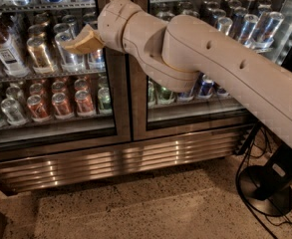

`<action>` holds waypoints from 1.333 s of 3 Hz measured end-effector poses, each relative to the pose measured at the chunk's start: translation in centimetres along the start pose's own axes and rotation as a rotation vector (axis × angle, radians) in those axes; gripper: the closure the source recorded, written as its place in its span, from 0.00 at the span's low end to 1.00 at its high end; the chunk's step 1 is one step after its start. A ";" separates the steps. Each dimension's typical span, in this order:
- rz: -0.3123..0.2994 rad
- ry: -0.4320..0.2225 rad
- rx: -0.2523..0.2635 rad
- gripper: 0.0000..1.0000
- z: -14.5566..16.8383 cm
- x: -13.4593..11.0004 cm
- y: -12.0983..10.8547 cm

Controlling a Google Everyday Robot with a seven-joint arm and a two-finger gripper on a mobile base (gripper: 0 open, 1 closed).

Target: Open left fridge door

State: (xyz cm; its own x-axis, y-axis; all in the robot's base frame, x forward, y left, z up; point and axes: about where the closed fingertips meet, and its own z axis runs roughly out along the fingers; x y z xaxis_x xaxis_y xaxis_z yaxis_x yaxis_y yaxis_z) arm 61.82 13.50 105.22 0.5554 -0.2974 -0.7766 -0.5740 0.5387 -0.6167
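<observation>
**A:** Starting at the left, where does the left fridge door (56,126) stand?

**B:** It fills the left half of the fridge (120,161). It looks closed, flush with its twin. Its long axis runs 12 to 6 o'clock.

**A:** And the gripper (91,18)?

**B:** It is high up in front of that door, over the upper right corner of the pane. Its 2 tan fingers are spread wide: 1 points to 9 o'clock across the glass, the other to 12 o'clock along the steel stile. Nothing sits between them.

**A:** Which way does the door's free edge lie from it?

**B:** At 3 o'clock, just beside it, is the centre seam (131,83) where the 2 doors meet. I see no handle, so I judge the grip must come on that vertical edge, with the pane itself at 7 o'clock.

**A:** Further right?

**B:** The arm (225,68) crosses the right door (200,114) toward 4 o'clock. A black stand (267,188) sits on the floor at the far right.
</observation>
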 end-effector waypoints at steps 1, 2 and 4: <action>0.000 0.000 0.000 0.00 0.0 0.0 0.0; -0.040 0.034 0.025 0.00 -1.2 -0.4 -0.2; 0.017 -0.011 0.004 0.00 -2.2 -0.8 -0.3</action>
State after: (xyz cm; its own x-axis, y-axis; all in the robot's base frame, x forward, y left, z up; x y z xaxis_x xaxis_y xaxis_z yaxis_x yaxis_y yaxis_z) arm 60.18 11.81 105.76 0.5523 -0.2790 -0.7855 -0.5810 0.5469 -0.6028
